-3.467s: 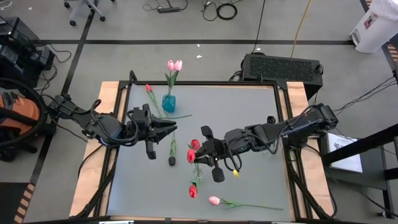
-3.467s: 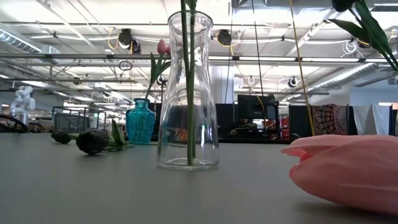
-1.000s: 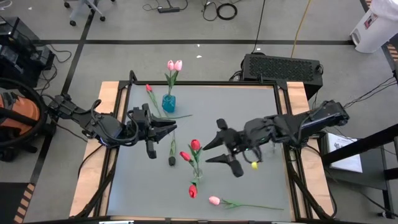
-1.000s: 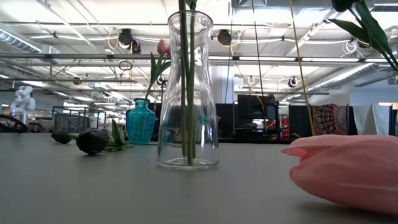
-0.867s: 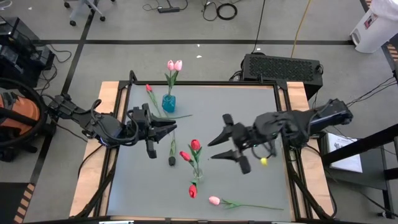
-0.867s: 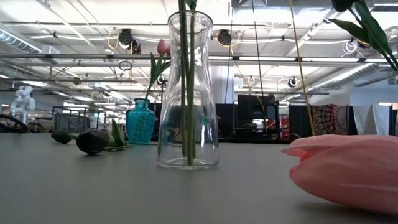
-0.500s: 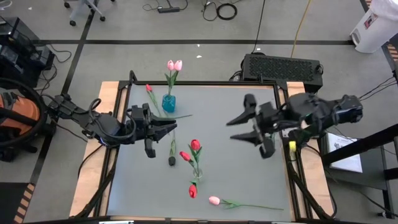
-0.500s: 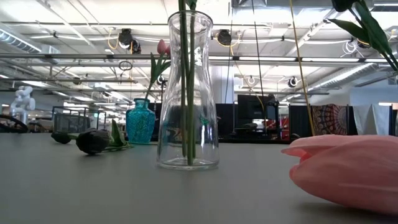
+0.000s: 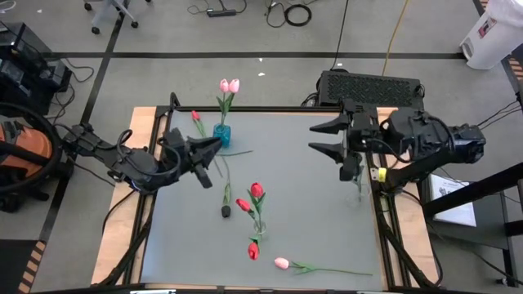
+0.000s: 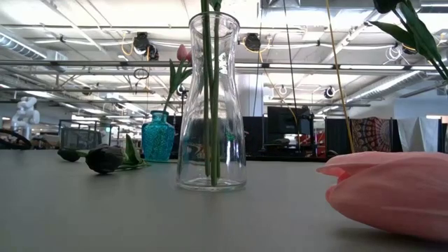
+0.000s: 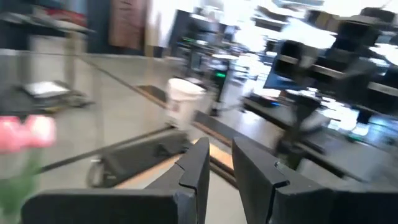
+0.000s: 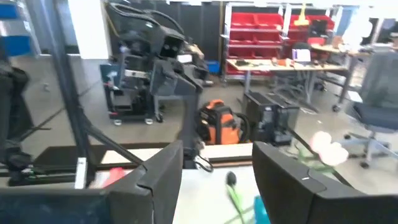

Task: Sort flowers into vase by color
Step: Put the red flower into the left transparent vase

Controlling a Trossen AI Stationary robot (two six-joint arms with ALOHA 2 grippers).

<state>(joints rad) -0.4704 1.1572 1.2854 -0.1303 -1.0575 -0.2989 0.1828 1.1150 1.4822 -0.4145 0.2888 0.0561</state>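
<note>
Nearest the low camera, a pink tulip head (image 10: 392,192) lies on the grey table (image 9: 310,220), in front of the clear glass carafe vase (image 10: 211,105). That vase holds green stems; two red tulip heads (image 9: 257,191) show above it in the high view. A third red tulip (image 9: 253,251) leans out of the vase toward the front, near the pink one. A black tulip (image 9: 225,211) lies just left of the vase. Behind it, a small teal glass vase (image 9: 221,135) holds two pink tulips (image 9: 230,85); another red tulip (image 9: 195,116) lies beside it. Left gripper (image 9: 214,147) hovers next to the teal vase, fingers narrowly parted, holding nothing. Right gripper (image 9: 317,137) is raised at the table's far right, jaws apart, empty.
</note>
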